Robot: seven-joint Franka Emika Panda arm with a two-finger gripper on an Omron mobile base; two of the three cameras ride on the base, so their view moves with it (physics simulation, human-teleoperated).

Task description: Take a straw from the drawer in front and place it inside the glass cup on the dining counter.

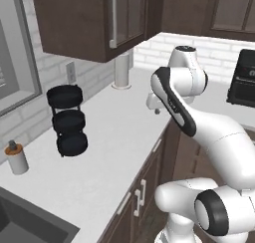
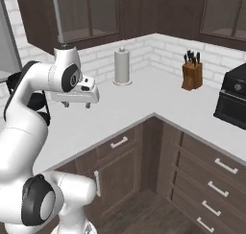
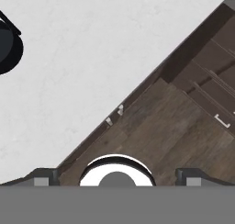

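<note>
Your hand [image 2: 77, 104] hangs in the left middle of the right base frame, above the white counter [image 2: 144, 101], its two fingers pointing down and spread wide with nothing between them. In the left base frame the same hand [image 1: 156, 109] peeks out behind the white forearm, near the centre, just over the counter's front edge. In the hand frame the two dark finger tips sit far apart at the bottom corners, and you look straight down on the counter edge running diagonally, with wood floor [image 3: 160, 131] on the lower right side.

The drawers [image 2: 211, 185] you can see are the stacked dark brown fronts with silver bar handles at the lower right of the right base frame; all are closed, and I cannot tell which one holds the straw. One more closed drawer front [image 2: 118, 143] sits under the counter edge in the lower centre.

On the counter, a paper towel roll [image 2: 122, 66] stands upright at the upper centre of the right base frame, a knife block [image 2: 191, 73] to its right near the brick wall, and a black appliance [image 2: 234, 101] at the right edge. In the left base frame a black three-tier stand [image 1: 67, 120] stands at the left, with a small soap dispenser [image 1: 17, 158] at the lower left beside the sink [image 1: 27, 222].
</note>
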